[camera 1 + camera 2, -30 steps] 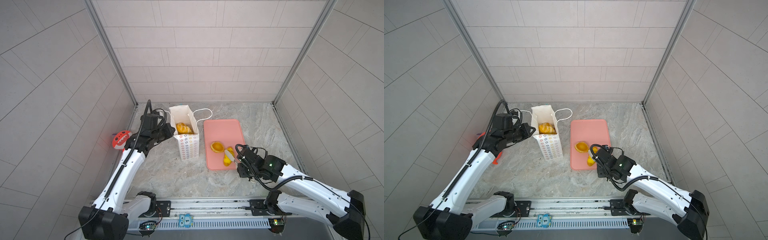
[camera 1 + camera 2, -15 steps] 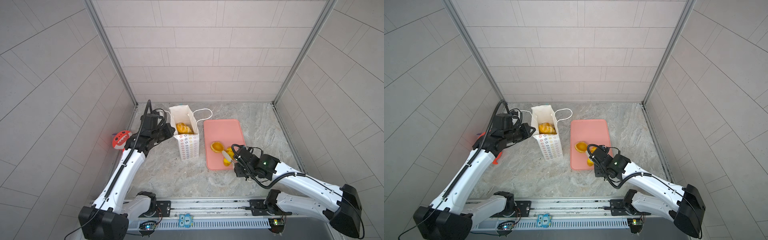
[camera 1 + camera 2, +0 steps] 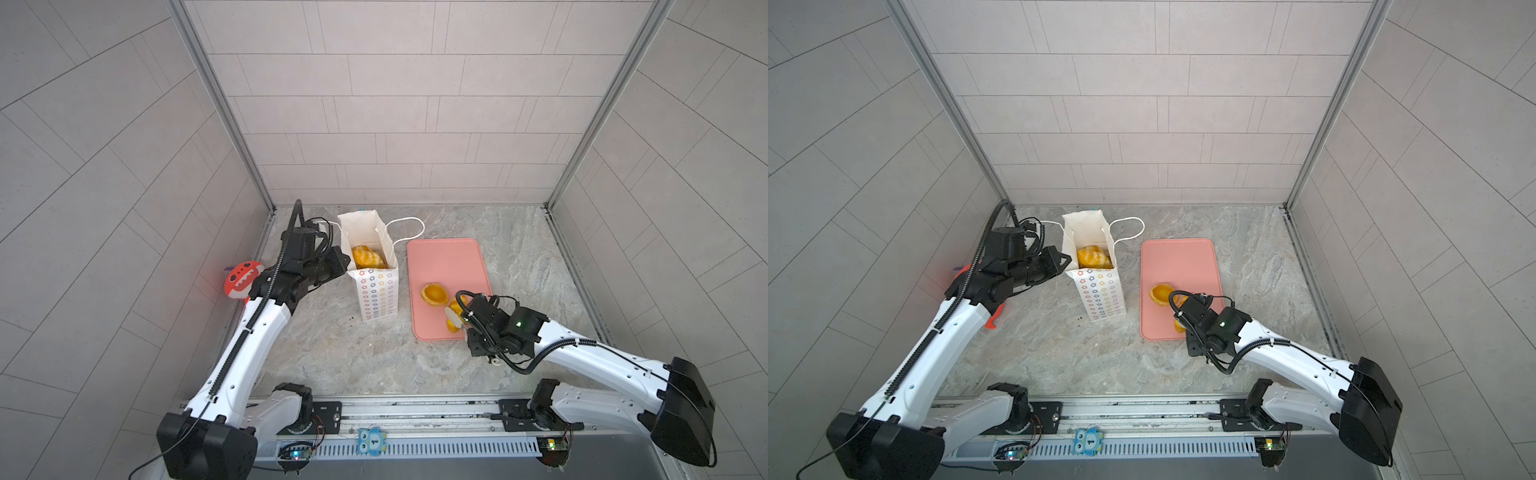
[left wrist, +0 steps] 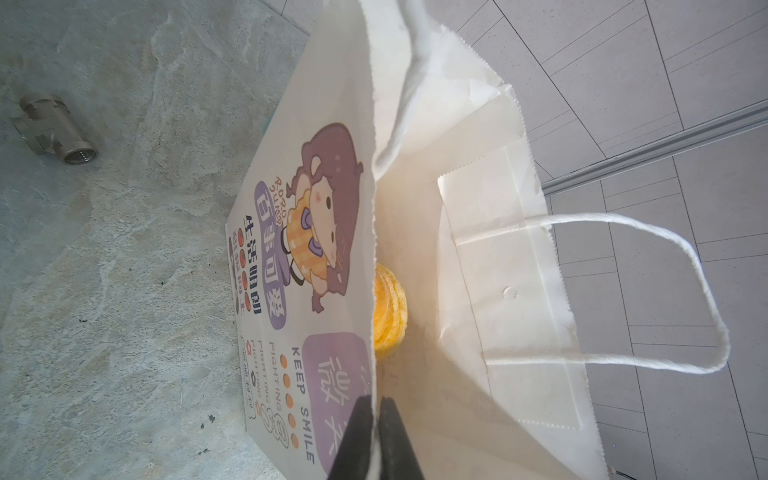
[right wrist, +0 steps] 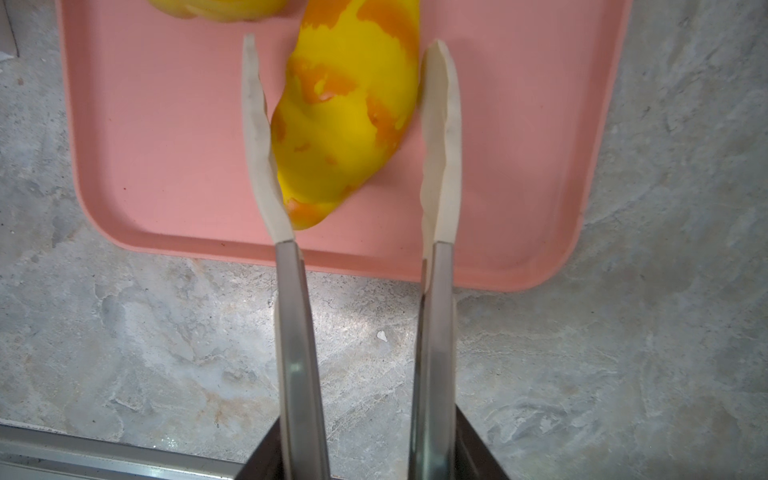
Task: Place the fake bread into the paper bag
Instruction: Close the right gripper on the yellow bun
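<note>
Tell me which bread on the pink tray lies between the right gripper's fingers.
The long yellow loaf with orange patches. The round piece lies farther back, beyond the right gripper.

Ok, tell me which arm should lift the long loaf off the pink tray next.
Right. The right pincer straddles the long loaf on the pink tray, one blade on each side. The left pincer is shut on the rim of the paper bag, holding it open, so it is occupied.
</note>
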`<state>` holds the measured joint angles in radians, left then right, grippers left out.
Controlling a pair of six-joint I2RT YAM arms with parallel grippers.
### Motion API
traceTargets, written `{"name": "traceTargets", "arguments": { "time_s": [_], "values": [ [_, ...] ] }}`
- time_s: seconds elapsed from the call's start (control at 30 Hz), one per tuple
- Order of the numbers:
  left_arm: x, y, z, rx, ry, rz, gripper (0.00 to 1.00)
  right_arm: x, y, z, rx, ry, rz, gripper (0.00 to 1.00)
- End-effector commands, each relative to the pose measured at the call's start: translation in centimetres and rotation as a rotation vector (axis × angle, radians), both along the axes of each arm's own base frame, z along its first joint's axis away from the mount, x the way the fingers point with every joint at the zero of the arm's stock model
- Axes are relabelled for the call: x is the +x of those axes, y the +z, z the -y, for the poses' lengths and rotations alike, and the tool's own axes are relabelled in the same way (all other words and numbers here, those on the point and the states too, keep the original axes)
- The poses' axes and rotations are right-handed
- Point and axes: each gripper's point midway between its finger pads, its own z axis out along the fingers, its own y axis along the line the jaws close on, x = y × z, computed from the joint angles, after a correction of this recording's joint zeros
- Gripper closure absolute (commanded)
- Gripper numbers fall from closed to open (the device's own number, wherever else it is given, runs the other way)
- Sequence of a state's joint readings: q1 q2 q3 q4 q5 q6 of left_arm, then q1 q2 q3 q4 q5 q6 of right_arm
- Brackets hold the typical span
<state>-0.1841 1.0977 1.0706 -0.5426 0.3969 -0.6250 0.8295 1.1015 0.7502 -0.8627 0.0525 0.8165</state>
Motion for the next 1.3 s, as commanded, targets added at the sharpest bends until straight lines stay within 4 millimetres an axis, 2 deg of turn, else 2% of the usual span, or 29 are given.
{"name": "traceTargets", "arguments": {
  "time_s": [0.0, 0.3, 0.57, 0.93, 1.27],
  "values": [
    [-0.3, -0.1, 0.1, 0.005, -0.008, 0.000, 0.90, 0.0, -0.3, 0.3, -0.019, -0.011, 0.004, 0.53],
    [-0.3, 0.0, 0.1, 0.006, -0.007, 0.001, 0.90, 0.4, 0.2, 1.0, -0.039, -0.019, 0.041, 0.60],
    [-0.3, 0.0, 0.1, 0.009, -0.006, 0.002, 0.90, 1.1, 2.5, 2.6, -0.036, -0.039, 0.130, 0.62],
    [-0.5, -0.1, 0.0, 0.013, -0.006, -0.001, 0.90, 1.9, 4.2, 3.5, -0.050, -0.041, 0.152, 0.64],
    [-0.5, 0.0, -0.1, 0.016, -0.005, 0.001, 0.90, 3.1, 7.2, 5.2, -0.067, -0.054, 0.193, 0.64]
  ]
}}
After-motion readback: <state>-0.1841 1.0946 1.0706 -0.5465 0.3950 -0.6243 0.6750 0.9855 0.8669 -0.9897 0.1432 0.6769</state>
